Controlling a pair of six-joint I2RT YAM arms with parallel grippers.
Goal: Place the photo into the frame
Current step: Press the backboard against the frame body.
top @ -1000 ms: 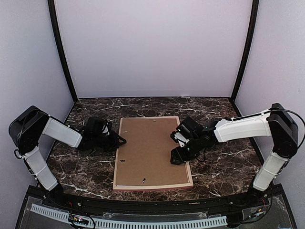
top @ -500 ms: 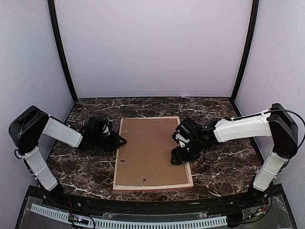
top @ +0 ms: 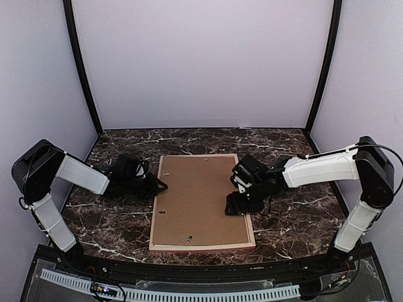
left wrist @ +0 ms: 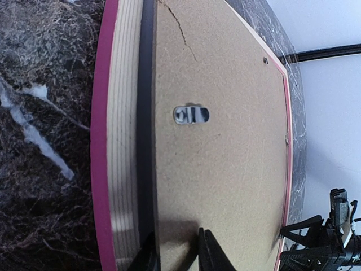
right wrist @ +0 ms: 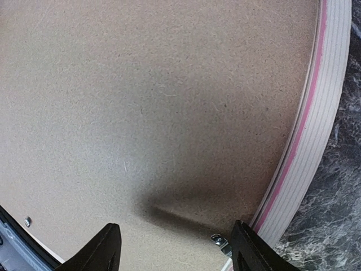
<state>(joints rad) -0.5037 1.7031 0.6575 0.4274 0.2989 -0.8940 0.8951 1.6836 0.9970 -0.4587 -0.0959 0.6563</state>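
Frame [top: 201,246] lies face-down under both claws w/ backing board [top: 201,195] in, photo not visible. Left claw [left wrist: 177,254] barely open at board's edge, right claw [right wrist: 177,248] wide open, both empty. Prob closing-up step; next = push tab [right wrist: 219,241] beside right claw's finger.

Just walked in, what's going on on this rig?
The pink frame lies back up on the marble table with the brown backing board in it. The left gripper is at the frame's left rail, its jaws nearly together; whether it grips anything is unclear. The right gripper is open above the board near the right rail. No photo is in view.
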